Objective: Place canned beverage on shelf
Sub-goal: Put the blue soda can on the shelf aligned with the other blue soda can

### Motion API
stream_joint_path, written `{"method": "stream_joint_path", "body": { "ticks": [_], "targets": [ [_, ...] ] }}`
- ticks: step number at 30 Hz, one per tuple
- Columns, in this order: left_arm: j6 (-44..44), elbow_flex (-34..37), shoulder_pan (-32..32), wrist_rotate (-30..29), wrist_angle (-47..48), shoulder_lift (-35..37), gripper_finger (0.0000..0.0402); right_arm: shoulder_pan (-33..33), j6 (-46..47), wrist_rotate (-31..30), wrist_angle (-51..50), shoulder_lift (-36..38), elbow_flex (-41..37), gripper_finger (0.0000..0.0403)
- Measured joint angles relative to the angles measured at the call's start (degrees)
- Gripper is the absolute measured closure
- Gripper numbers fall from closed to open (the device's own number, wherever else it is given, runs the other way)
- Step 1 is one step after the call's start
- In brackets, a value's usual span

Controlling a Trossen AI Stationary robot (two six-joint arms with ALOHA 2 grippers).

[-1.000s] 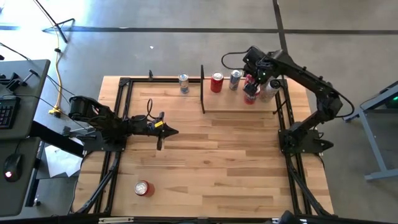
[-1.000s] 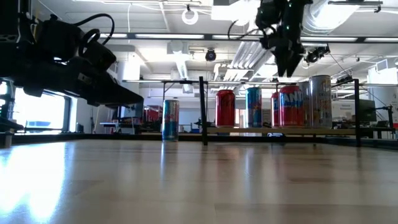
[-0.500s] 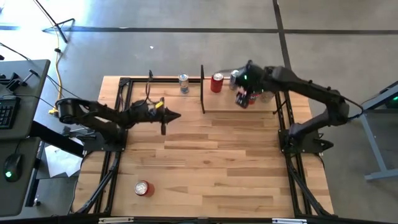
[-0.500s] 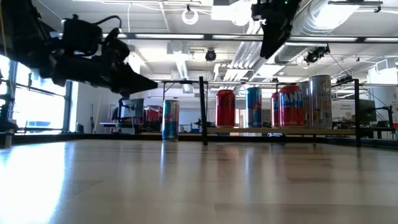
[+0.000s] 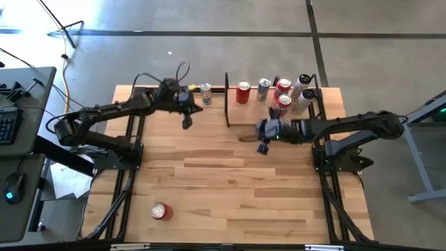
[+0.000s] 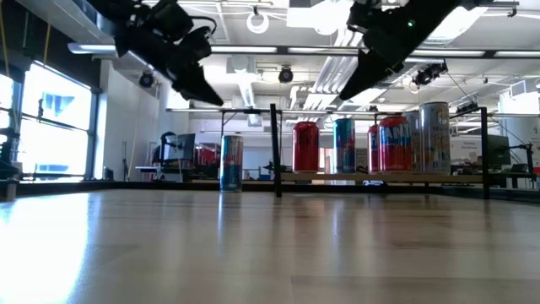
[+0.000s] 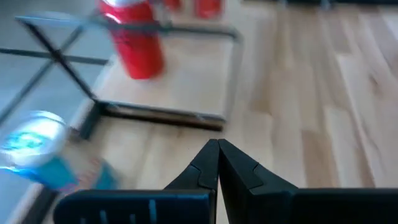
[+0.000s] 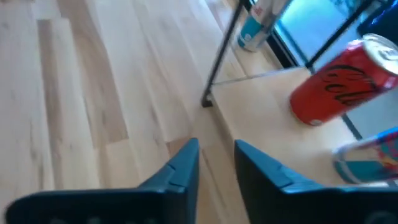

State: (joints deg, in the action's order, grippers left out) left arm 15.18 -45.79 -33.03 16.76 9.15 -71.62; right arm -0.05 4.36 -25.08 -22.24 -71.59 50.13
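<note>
Cans on the shelf, one blue can waiting beside it.

From above, the blue can (image 5: 205, 93) stands just outside the shelf (image 5: 244, 115); the left gripper (image 5: 187, 120), pinched shut and empty, hangs near it, likely to fetch it. Right wrist: the right gripper (image 8: 214, 155) holds nothing, fingers slightly apart.

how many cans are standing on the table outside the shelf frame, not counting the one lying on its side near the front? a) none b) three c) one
c) One: a single blue can stands upright just outside the shelf, close to the left pincer, while the other upright cans sit inside the frame.
</note>
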Motion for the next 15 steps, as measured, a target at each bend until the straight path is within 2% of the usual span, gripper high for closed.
{"method": "stream_joint_path", "body": {
  "ticks": [3,5,8,12,15],
  "targets": [
    [0.0,-3.2,-2.1,-1.1,0.9,-0.6,0.0401,3.6,2.1,-2.8,6.7,0.0,-3.8,0.0353],
    [0.6,-6.5,-3.3,-6.0,2.4,-2.2,0.0402,5.5,2.3,-3.9,10.7,0.0,-5.7,0.0372],
    [0.5,-12.2,-5.6,-13.1,11.3,-5.7,0.0399,7.9,2.3,-4.1,15.7,0.0,-7.9,0.0394],
    [-1.1,-18.4,-8.0,-10.9,14.5,-9.3,0.0377,10.2,2.3,-4.1,19.4,0.0,-9.1,0.0400],
    [-3.2,-20.5,-8.6,-8.8,15.4,-11.2,0.0340,11.2,2.3,-4.3,20.8,0.0,-9.4,0.0399]
  ]
}}
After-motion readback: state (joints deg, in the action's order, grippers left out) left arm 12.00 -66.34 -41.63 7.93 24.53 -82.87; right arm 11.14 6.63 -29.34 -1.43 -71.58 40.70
